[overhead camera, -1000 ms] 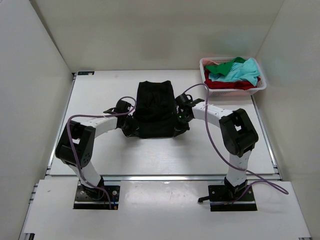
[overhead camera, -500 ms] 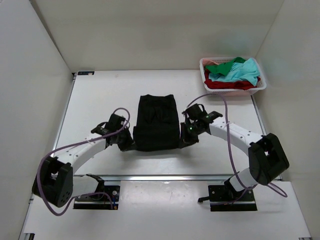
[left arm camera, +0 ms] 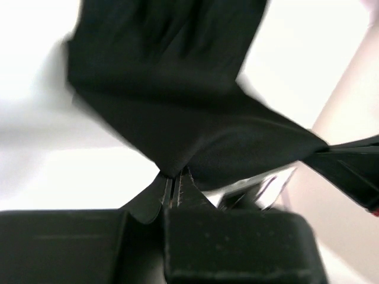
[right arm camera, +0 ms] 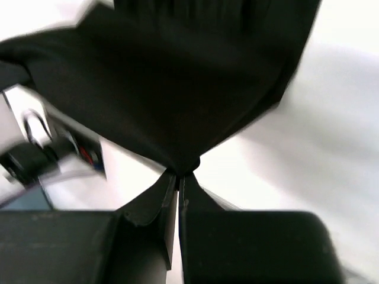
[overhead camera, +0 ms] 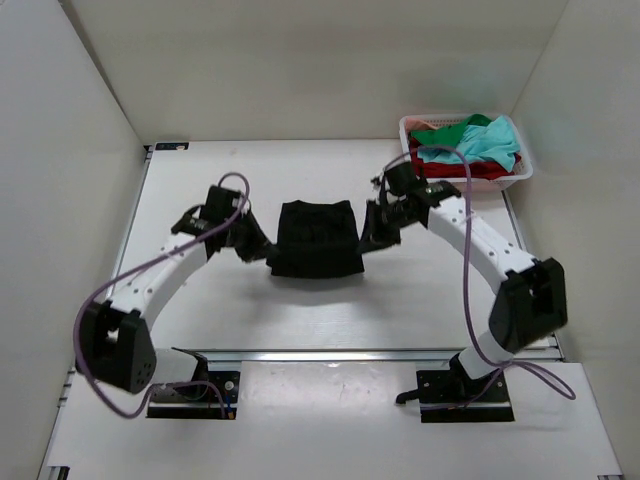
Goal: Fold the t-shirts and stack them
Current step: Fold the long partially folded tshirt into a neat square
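Black t-shirt [overhead camera: 318, 238] is at mid-table. Its near edge is raised and strung between my two hands, and the far part lies on the surface. My left gripper [left arm camera: 176, 179] is pinched tight on one near corner and my right gripper [right arm camera: 178, 176] on the other, jaws closed with only a sliver of cloth in each.

That thin bite is the worry. One tug too hard from either side and a corner could slip out, dropping half the fold. If my hands don't travel level, the edge would land skewed and the layers bunch. Pulling them too far apart would stretch the cloth and drag the far part along. Both wrist views are blurred, so I can't judge how deep each pinch sits.

The table [overhead camera: 330, 305] is smooth and white, likely slick, so the shirt may slide rather than stay put. White walls [overhead camera: 320, 70] close in on three sides. The basket [overhead camera: 470, 185] sits in the far right corner, near my right arm, holding the other t-shirts [overhead camera: 478, 147] in teal, green and red.
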`<action>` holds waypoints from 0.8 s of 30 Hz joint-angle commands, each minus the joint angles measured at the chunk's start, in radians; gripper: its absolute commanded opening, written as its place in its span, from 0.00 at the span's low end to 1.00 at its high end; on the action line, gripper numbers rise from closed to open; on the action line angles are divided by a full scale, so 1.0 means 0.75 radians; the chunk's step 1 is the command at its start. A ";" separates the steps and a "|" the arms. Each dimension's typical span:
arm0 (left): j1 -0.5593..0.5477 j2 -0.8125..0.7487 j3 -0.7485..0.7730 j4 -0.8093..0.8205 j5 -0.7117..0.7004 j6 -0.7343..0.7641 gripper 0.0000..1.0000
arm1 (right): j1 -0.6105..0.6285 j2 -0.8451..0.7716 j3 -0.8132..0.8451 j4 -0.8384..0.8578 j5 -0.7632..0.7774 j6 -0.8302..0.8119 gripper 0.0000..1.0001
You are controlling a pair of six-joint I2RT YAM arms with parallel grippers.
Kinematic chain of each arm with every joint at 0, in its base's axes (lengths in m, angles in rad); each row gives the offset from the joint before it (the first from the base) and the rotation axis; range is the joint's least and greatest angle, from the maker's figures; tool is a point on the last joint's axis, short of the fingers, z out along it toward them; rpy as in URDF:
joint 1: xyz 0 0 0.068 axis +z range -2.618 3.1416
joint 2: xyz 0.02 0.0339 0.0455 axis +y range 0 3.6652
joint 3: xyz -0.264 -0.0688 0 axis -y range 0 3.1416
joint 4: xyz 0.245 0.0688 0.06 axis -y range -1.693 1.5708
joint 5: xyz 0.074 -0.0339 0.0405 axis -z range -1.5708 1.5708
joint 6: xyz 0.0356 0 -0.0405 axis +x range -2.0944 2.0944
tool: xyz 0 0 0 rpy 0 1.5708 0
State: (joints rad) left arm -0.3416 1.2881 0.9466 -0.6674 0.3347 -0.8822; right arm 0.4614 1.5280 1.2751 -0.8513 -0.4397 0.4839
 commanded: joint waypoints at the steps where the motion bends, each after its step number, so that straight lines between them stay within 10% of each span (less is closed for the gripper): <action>1: 0.091 0.190 0.224 0.110 0.081 0.051 0.00 | -0.095 0.185 0.264 -0.035 0.011 -0.085 0.00; 6: 0.165 0.654 0.608 0.149 0.049 0.090 0.11 | -0.190 0.580 0.755 -0.010 0.003 -0.097 0.00; 10: 0.237 0.902 0.899 0.212 0.073 0.096 0.67 | -0.251 0.926 1.173 -0.086 0.130 -0.087 0.30; 12: 0.265 0.968 0.967 0.254 0.069 0.094 0.76 | -0.269 1.010 1.351 -0.102 0.144 -0.085 0.47; 19: 0.267 0.899 0.735 0.331 0.159 0.145 0.84 | -0.314 0.827 1.035 0.010 0.169 -0.109 0.53; 24: 0.163 0.798 0.607 0.187 -0.126 0.292 0.83 | -0.337 0.597 0.636 0.143 0.134 -0.091 0.52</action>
State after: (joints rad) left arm -0.1661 1.9697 1.4208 -0.4759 0.3531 -0.7467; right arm 0.2111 2.0960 1.8297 -0.8265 -0.3302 0.4160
